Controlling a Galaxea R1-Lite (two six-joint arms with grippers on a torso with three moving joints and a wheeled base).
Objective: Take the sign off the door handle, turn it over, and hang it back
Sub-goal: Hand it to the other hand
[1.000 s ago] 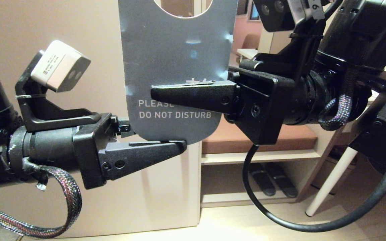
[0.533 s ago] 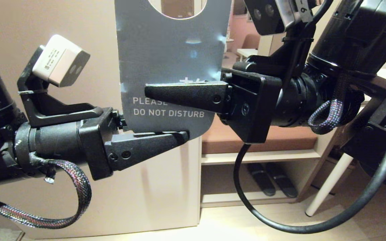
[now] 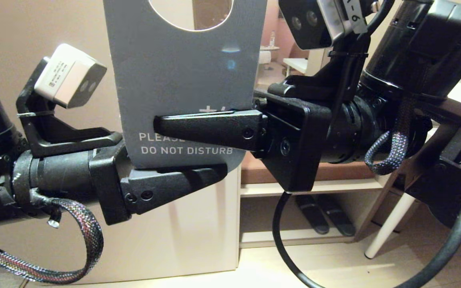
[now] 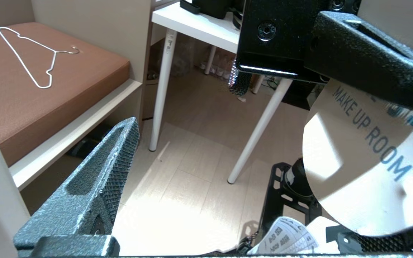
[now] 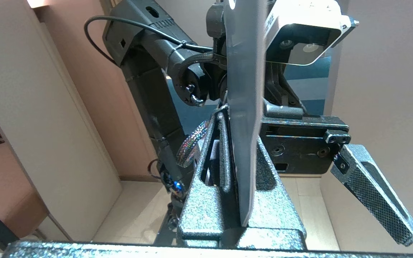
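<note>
The sign [image 3: 182, 80] hangs upright in mid-air before the robot, blue face with "PLEASE DO NOT DISTURB" toward the head camera, round hole at the top. The right pincer [image 3: 162, 126] is clamped on it from the right, across its lower half. The left pincer [image 3: 218, 172] stands wide apart around its bottom edge. A white wire hanger [image 4: 36, 57] lies on a brown cushion [image 4: 13, 104]

Hotel-style room, cushioned bench [image 4: 31, 89] with wire hanger [image 4: 34, 57], white desk [image 4: 199, 25], slippers [image 3: 326, 220] beneath
</note>
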